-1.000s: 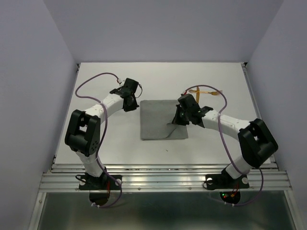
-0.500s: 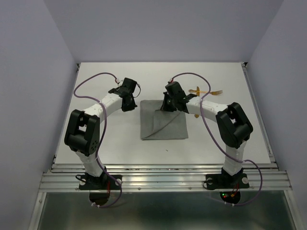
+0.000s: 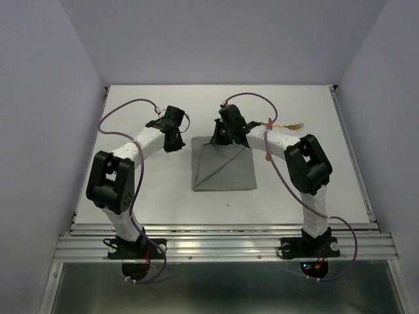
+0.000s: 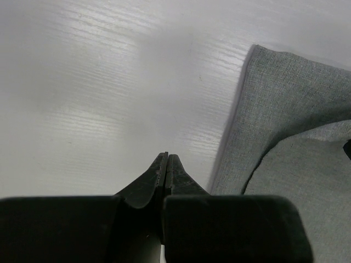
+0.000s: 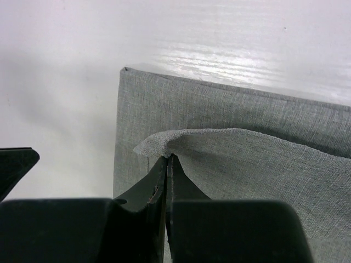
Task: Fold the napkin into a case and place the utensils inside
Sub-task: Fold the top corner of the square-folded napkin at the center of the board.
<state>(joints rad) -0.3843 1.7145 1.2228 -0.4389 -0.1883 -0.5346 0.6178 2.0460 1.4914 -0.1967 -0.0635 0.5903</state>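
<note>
The grey napkin point(image 3: 222, 167) lies flat in the middle of the white table, with one layer folded over along a diagonal. My right gripper point(image 3: 217, 136) is shut on a corner of the upper layer point(image 5: 164, 143) and holds it just above the napkin's far left corner. My left gripper point(image 3: 173, 140) is shut and empty, over bare table just left of the napkin's edge point(image 4: 241, 104). The golden utensils point(image 3: 283, 125) lie on the table to the far right, partly hidden behind my right arm. No case shape shows.
The white table point(image 3: 157, 190) is bordered by a metal rail at the near edge point(image 3: 216, 245) and by lilac walls on three sides. Purple cables loop above both arms.
My right gripper has carried the napkin's corner from the near right toward the far left, laying a diagonal fold across the cloth. My left arm has barely moved.
</note>
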